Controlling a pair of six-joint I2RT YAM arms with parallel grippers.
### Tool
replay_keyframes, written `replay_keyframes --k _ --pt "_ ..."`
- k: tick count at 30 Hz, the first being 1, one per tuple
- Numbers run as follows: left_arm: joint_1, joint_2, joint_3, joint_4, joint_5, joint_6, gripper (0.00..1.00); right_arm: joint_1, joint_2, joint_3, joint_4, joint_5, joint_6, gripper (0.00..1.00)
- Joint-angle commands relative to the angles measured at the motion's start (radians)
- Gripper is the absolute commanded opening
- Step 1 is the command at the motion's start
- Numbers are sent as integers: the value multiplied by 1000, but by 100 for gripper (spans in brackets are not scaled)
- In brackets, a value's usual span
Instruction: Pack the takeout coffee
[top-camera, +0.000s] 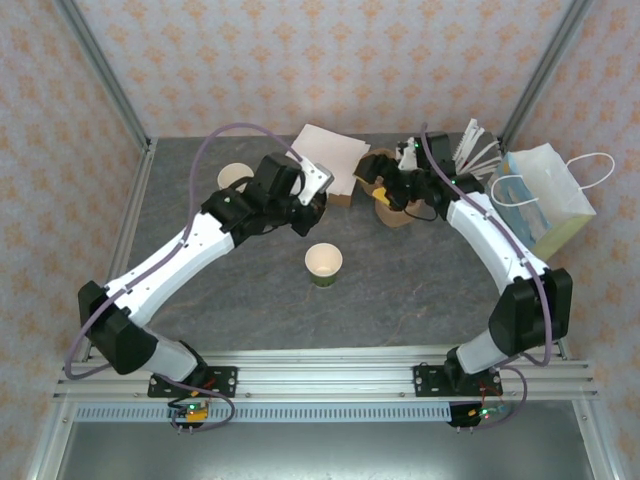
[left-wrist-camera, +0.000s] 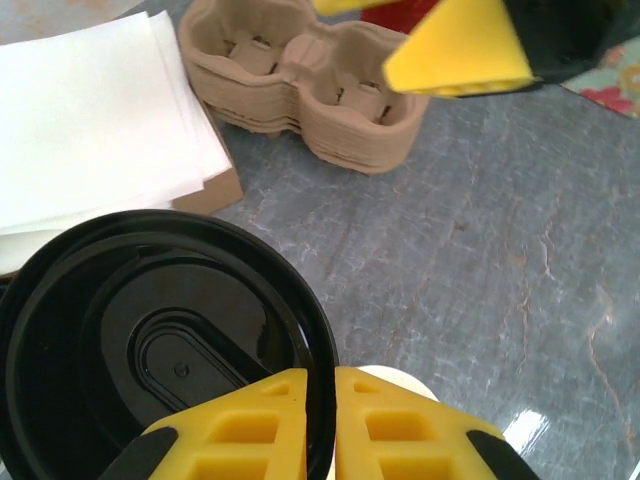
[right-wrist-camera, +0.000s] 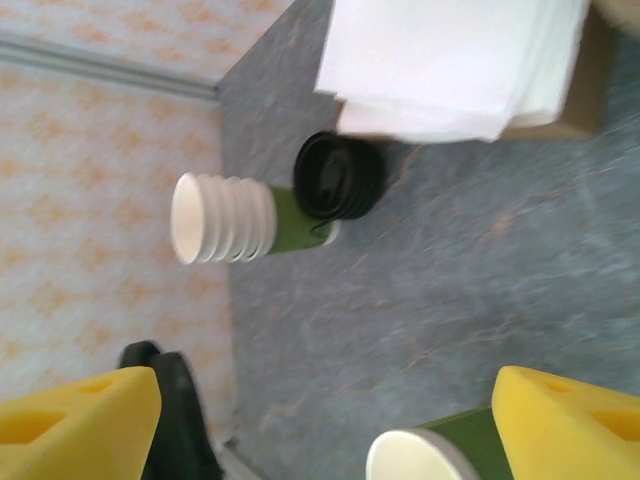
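Left pincer (left-wrist-camera: 320, 425): clenched on the rim of a black lid (left-wrist-camera: 160, 340).
Right pincer (right-wrist-camera: 325, 430): released, jaws wide, gripping nothing.
Takeout coffee (top-camera: 323, 264): green cup, lidless, upright mid-table (top-camera: 400, 290), between the arms.
Handling: probably light, thin paper walls, easy to crush or tip; best taken gently round the mid-wall, below the rim.
Paper bag (top-camera: 545, 200): upright, right edge.

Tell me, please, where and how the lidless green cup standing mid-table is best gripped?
Grip the green cup across its side wall, below the rim, coming in level from the side of the right gripper. It stands upright and lidless, so a rim pinch would likely deform it.
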Motion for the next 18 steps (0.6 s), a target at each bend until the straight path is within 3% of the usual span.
replay_keyframes --k 1,6,18 --pt "-10 -45 -53 99 53 96 15 25 4 37 42 -135 78 84" --pt "-24 -46 -64 94 65 139 16 63 1 27 38 -146 88 79" --pt "-45 -14 -45 55 41 165 17 120 16 54 19 -172 69 54"
